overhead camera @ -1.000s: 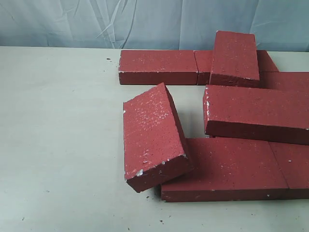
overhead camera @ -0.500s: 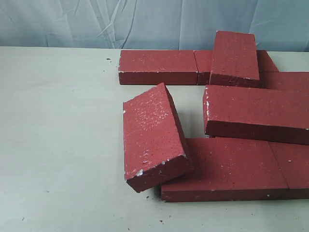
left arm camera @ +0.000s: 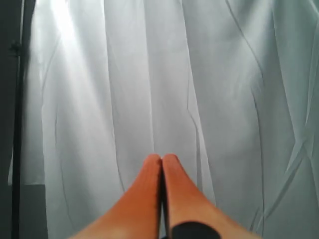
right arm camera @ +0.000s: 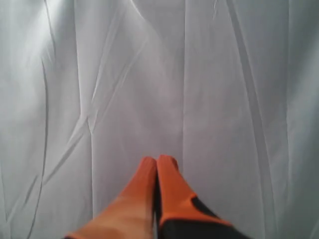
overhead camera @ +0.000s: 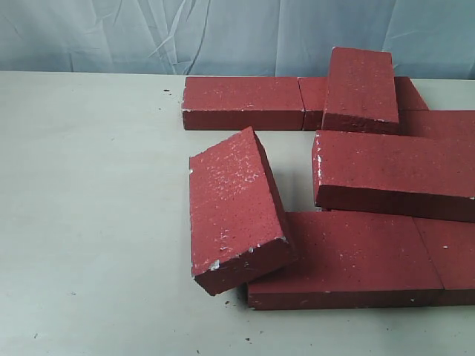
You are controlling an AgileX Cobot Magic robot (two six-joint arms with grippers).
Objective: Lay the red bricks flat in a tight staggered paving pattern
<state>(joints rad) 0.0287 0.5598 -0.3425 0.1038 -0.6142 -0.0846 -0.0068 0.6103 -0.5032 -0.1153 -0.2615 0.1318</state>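
The left gripper (left arm camera: 162, 158) is seen with its orange fingers pressed together on nothing. The right gripper (right arm camera: 157, 160) is likewise closed and empty. Both are pointed at a white curtain (left arm camera: 224, 99), and neither is seen over the counter (overhead camera: 89, 208).

The red bricks (overhead camera: 444, 124) are gathered along the right edge of the counter, from the back edge down to the front right corner. A tilted brick (overhead camera: 234, 208) appears to be propped on the left end of the front brick (overhead camera: 349, 259). A top brick (overhead camera: 360, 87) is laid across the back row (overhead camera: 243, 102), and a raised brick (overhead camera: 393, 172) appears to rest on others.

The tilted brick is probably to be taken first. The fingers should be opened wide before the descent, and the brick gripped across its narrow width. It should be lifted clear of its neighbour's chipped edge before it is turned flat. Open room is offered only toward the left edge, so bricks are best swung out that way and pushed back in tight.
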